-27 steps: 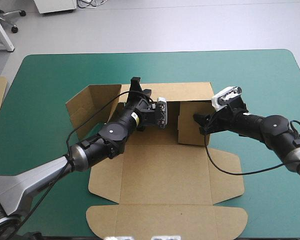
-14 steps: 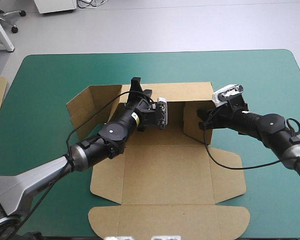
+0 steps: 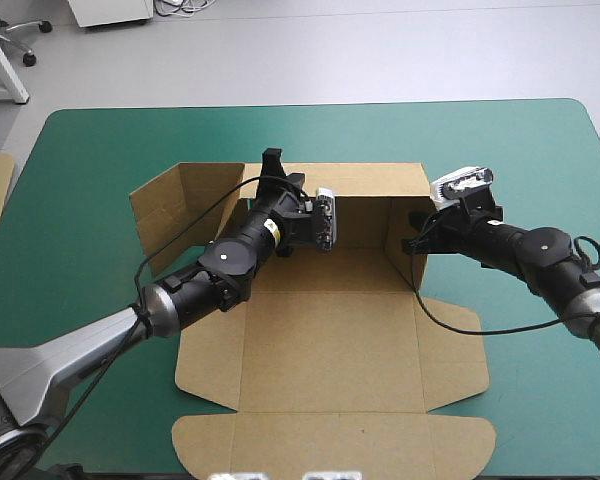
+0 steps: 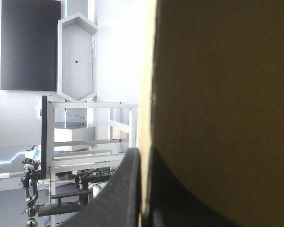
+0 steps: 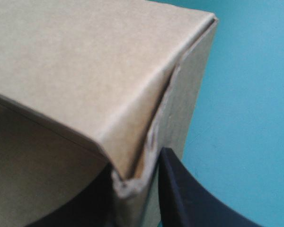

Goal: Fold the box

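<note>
The left pincer point(image 4: 143, 158) clamps a raised wall of the box point(image 4: 217, 94), seen edge-on along the gripper. The brown board stands straight ahead of the wrist, its broad face in deep shadow and its cut edge a pale strip. One black finger point(image 4: 116, 198) presses the lit side of that edge; the other lies dark against the shaded face, with only the sheet between them.
</note>
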